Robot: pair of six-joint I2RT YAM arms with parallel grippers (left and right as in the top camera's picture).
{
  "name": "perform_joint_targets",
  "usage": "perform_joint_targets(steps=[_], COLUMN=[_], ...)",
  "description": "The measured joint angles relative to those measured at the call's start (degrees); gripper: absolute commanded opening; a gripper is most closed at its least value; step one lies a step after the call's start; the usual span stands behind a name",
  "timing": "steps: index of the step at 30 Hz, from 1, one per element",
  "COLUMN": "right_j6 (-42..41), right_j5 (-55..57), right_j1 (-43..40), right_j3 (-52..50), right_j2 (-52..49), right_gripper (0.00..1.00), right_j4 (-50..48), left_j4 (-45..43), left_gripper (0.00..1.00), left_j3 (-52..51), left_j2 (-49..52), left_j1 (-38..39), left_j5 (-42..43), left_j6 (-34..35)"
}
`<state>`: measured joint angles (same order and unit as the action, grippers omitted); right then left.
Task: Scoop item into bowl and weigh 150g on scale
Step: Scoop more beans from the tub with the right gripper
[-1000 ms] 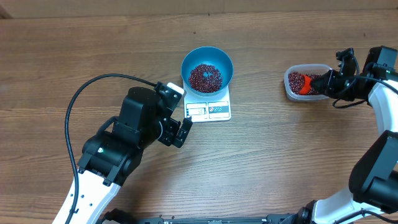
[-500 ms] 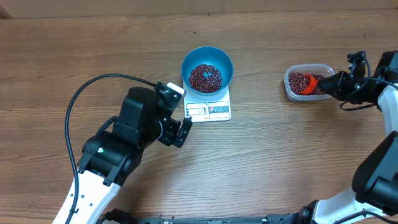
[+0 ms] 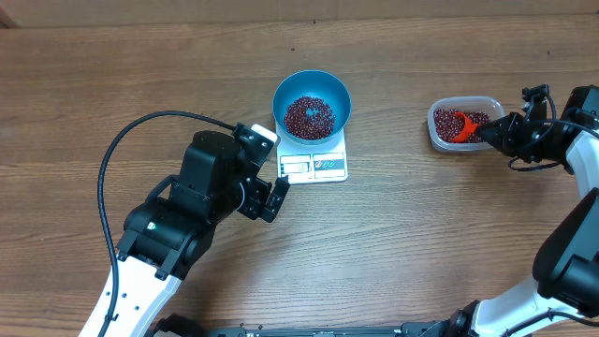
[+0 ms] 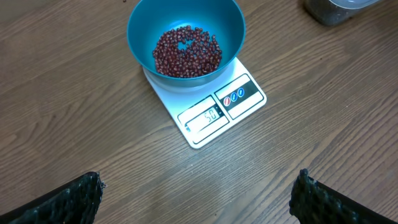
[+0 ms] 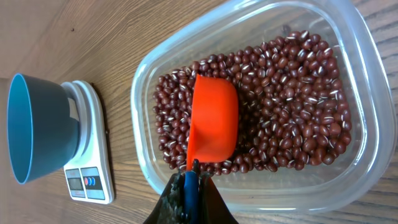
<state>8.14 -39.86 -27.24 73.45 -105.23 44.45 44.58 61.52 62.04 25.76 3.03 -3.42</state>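
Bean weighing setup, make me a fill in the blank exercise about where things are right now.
The blue bowl of beans stands on the white ____.
The right gripper is shut on the handle of the orange ____.
That tool's cup lies among beans in the clear plastic ____.
The left gripper is ____, holding nothing.
Missing words: scale, scoop, tub, open.

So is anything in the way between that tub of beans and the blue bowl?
Nothing visible. Only bare table lies between the clear tub, where the right pincer holds the orange scoop among the beans, and the blue bowl on the scale. The left pincer sits off that path.
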Motion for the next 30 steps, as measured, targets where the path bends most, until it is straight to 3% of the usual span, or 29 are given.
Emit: perform_joint_targets(steps=[16,30], right_j6=[-3.5,-3.7], right_j5=[-4.9,-15.8], right_j1=[-1.2,-9.1], right_j3=[0.0,-0.8], right_j2=[-4.4,-6.6], right_gripper=[0.04,0.04], right_j4=[-1.3,1.6], left_j4=[0.0,0.0], left_gripper=[1.00,0.99], left_j3=[0.0,0.0], left_j2=[0.0,0.0], left_j1=[0.0,0.0], left_j5=[0.0,0.0], left_j6=[0.0,0.0])
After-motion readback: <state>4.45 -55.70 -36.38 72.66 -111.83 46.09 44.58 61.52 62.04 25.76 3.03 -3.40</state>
